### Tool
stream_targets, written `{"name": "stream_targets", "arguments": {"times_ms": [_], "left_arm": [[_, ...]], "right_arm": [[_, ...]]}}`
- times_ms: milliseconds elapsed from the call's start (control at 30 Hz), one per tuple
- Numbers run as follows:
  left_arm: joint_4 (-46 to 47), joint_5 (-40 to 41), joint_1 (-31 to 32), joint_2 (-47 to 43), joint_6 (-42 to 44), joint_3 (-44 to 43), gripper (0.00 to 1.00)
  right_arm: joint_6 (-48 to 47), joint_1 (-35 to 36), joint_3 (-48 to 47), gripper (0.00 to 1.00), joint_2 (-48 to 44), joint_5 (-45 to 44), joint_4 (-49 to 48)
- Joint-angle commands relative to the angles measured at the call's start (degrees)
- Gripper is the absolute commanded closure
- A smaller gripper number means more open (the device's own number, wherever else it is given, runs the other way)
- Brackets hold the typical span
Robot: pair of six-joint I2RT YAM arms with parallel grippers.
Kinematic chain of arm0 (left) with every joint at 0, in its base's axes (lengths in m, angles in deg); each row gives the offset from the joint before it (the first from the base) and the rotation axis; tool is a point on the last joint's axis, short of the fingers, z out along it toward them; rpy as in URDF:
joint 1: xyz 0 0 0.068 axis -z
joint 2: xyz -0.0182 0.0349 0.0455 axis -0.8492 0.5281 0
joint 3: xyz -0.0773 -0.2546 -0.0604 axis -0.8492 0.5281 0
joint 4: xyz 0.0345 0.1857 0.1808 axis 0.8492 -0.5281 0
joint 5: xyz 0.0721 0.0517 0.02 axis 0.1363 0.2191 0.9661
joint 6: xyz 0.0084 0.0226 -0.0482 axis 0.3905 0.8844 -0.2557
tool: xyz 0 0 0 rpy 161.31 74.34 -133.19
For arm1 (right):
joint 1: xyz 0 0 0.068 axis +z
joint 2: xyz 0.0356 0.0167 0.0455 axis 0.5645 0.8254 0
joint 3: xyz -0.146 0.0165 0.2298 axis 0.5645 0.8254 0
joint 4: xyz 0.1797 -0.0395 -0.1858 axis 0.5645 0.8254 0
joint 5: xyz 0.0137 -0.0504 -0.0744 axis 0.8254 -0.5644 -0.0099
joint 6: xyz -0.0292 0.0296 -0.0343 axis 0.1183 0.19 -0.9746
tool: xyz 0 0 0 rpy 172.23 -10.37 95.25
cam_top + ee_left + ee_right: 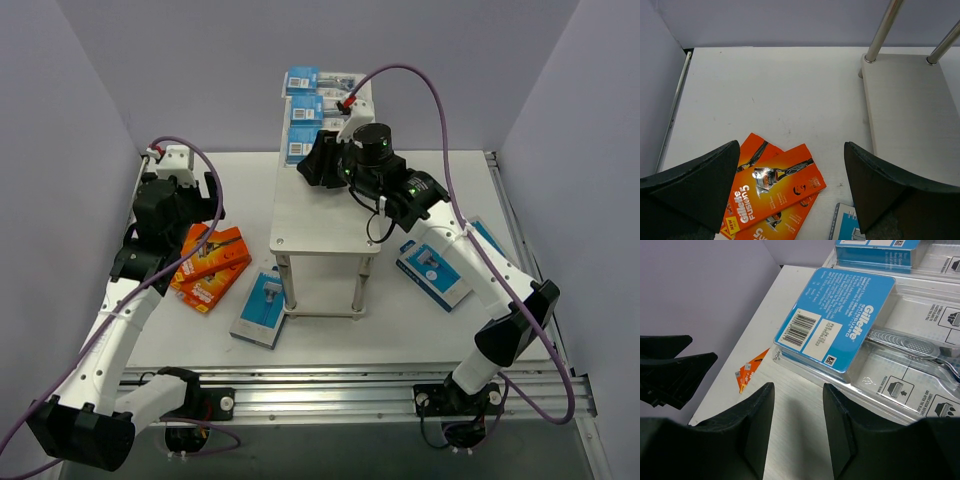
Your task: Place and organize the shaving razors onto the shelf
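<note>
- The left end effector (791, 150) is seen open, its jaws set wide apart with nothing between them; it is held above the left part of the tabletop (400, 325).
- Two orange razor packs (210, 262) are noted flat on the tabletop below it, overlapping, the upper one printed with a razor picture.
- A blue blister pack (262, 312) is found lying flat just right of the orange ones, near the front left leg of the shelf (320, 215).
- The shelf is stood mid-tabletop, long side running away from the arms; the near half of its pale top is bare.
- Three blue-card packs (305, 108) are laid in a row on the far end of the shelf top.
- The right end effector (797, 390) is held low over the shelf top, just short of the nearest pack of that row (840, 315); its jaws are parted and nothing is gripped.
- A blue-and-white pack (432, 272) is seen flat on the tabletop right of the shelf, under the right arm; a second one (487, 237) beyond it is partly hidden.
</note>
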Motion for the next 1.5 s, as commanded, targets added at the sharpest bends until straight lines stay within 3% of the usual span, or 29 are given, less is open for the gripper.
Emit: {"name": "stream_targets", "arguments": {"times_ms": [0, 600, 867, 1467], "left_arm": [[3.24, 1.35, 0.46, -0.72, 0.86, -0.29, 0.06], [3.16, 2.67, 1.07, -1.25, 1.92, 0.07, 0.06], [2.98, 2.84, 1.25, -1.34, 2.0, 0.07, 0.06], [2.81, 2.67, 1.25, -0.81, 2.0, -0.11, 0.06]], "right_arm": [[-0.15, 0.29, -0.68, 0.6, 1.29, -1.06, 2.06], [0.12, -0.51, 1.52, 0.6, -1.6, -0.88, 2.85], [0.47, -1.29, 6.18, 0.52, -4.95, -2.29, 3.12], [0.64, -5.6, 8.11, 0.52, -5.48, -0.62, 2.5]]}}
